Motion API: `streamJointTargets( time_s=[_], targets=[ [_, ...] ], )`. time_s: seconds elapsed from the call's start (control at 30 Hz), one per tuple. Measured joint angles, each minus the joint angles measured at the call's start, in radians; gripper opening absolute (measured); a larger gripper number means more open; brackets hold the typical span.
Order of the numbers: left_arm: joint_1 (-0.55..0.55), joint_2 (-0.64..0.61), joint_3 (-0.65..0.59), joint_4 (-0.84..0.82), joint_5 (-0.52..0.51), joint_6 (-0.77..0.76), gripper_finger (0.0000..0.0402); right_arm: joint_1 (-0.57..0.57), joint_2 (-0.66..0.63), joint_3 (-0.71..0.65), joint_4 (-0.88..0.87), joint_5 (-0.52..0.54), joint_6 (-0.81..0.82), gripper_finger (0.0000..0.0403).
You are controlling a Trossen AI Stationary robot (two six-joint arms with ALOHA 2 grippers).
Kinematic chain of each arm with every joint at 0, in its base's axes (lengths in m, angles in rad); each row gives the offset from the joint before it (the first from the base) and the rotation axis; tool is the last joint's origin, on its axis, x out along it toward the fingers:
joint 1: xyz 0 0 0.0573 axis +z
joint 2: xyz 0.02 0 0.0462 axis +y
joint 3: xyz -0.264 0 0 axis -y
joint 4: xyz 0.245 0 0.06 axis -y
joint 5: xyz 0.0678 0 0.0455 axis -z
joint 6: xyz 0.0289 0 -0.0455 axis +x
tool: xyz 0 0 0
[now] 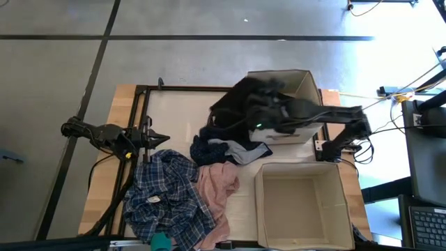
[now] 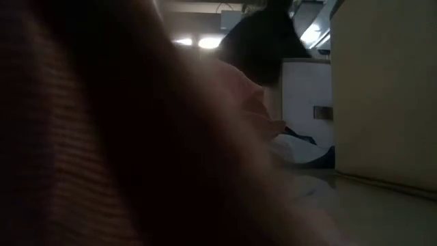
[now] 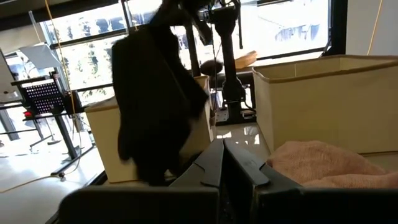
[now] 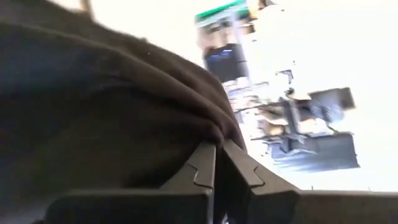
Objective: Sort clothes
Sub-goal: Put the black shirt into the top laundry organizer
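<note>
The black garment (image 3: 155,99) is soft, light and floppy, so a pinch on a bunched fold near its top looks best. The right gripper (image 4: 217,149) is squeezed tight on it, and it hangs by the far cardboard box (image 1: 303,87). The left gripper (image 3: 222,149) waits closed beside the fuzzy pink cloth (image 3: 323,163) and the plaid shirt (image 1: 164,199).

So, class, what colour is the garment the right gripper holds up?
Black: the garment in the right gripper shows best in the left wrist view.

your two arms are dark, jointed and slim, with black cables trailing off the left arm (image 1: 104,134). the right arm (image 1: 327,115) shows a small green light. the fingers (image 4: 199,174) are black, angular plates with notched edges.
</note>
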Motion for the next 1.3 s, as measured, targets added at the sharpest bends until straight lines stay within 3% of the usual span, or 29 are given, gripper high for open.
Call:
streamJointTargets(
  time_s=[0.37,0.6,0.83,1.3],
  targets=[
    [0.000,0.000,0.000,0.000,0.000,0.000,0.0001,0.000,-0.237,0.001,0.007,0.263,0.155,0.0014],
    [0.000,0.000,0.000,0.000,-0.001,0.000,0.0001,-0.033,-0.321,0.002,-0.056,0.307,0.255,0.0015],
    [0.000,0.000,0.000,-0.001,-0.001,0.000,0.0001,-0.166,-0.331,0.000,-0.363,0.163,0.601,0.0015],
    [0.000,0.000,0.000,0.000,-0.001,0.006,0.0001,-0.401,-0.344,-0.333,-0.231,-0.197,0.679,0.0017]
  ],
)
